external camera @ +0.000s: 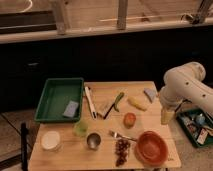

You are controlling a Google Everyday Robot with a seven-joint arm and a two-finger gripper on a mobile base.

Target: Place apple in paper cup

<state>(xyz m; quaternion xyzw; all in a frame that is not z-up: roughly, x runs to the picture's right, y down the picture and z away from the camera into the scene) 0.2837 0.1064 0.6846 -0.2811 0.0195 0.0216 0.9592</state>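
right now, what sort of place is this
Likely an indoor robot test area, staged like a kitchen: a wooden table by a window ledge, laid with an apple, an orange bowl and a green tray. The gripper hangs at the table's right edge.

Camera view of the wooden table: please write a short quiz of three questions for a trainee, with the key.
1. True or false: the apple lies in the green tray.
2. Of these, which lies closest to the orange-red bowl? A) dark grapes B) white cup C) green tray
3. Where is the gripper?
Key: 1 false, it lies on the wooden table, right of the tray. 2 A. 3 At the table's right edge, right of the apple.
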